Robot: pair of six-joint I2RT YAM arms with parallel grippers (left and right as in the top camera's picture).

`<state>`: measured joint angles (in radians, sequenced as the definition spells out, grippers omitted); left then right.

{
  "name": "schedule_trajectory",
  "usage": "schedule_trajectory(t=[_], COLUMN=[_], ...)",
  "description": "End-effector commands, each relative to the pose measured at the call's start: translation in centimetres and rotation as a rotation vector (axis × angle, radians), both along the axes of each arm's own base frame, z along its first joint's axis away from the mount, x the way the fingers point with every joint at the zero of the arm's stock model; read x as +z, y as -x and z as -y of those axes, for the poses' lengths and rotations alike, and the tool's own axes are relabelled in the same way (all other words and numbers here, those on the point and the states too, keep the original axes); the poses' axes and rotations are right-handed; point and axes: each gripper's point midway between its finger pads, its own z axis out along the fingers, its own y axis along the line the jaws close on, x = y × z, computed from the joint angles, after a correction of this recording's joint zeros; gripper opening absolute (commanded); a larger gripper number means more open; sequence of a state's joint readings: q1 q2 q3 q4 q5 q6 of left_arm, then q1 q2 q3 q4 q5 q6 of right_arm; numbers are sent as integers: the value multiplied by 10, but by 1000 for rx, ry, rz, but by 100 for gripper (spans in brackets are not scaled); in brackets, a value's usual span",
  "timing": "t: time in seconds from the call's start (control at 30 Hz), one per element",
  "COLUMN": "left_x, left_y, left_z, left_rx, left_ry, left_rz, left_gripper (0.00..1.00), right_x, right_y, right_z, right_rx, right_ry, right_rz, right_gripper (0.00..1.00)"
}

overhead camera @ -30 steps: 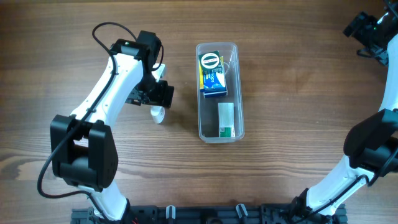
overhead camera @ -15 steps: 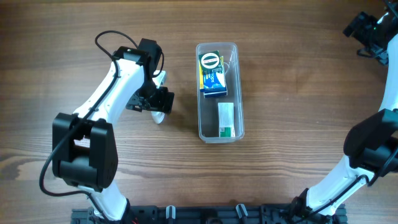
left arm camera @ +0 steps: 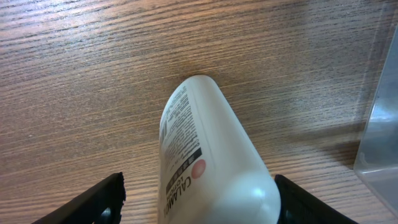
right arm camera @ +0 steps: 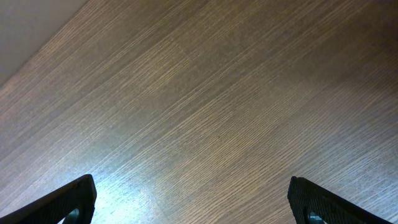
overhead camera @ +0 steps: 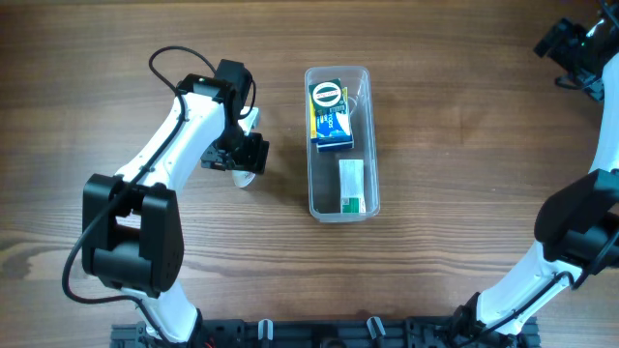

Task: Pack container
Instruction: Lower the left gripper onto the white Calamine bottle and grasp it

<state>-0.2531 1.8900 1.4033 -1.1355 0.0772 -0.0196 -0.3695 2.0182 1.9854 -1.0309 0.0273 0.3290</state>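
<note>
Overhead, the clear container (overhead camera: pixel 309 164) lay mid-counter (overhead camera: pixel 464 251), holding a blue-and-yellow box (overhead camera: pixel 330 116) at its far end and a green-and-white packet (overhead camera: pixel 352 186) at its near end. Just to its left, the left gripper (left arm camera: pixel 199 186) stood spread wide either side of a white calamine bottle (left arm camera: pixel 211 149) lying on its side, not clamping it. The right gripper (right arm camera: pixel 193 199) hung released at the far right, well apart.

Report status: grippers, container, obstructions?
Left gripper open, straddling white bottle beside container. Right gripper open, far corner. Container holds blue box, green-white box. Nothing in the way.
</note>
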Motion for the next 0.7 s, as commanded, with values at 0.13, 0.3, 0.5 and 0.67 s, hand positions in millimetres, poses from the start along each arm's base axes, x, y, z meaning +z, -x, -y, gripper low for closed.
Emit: schedule_trajectory(t=[0.13,0.3,0.5,0.67], left_x=[-5,-5,-5,-5], left_y=[2,1,-5,-5], left_z=[1,1,2,2], left_rx=[-2,-3,-3,-2], left_ry=[8,8,12,13], left_rz=[-17,-13,14,15], left_gripper=[73,73,66,53], right_x=[-5,-5,-5,-5], right_y=[-1,-1,-1,-1], right_z=[1,1,1,1], right_rx=[-14,-13,-14,-14], right_ry=[0,0,0,0], right_rz=[-8,-8,-8,-8], right_gripper=[100,100,100,100])
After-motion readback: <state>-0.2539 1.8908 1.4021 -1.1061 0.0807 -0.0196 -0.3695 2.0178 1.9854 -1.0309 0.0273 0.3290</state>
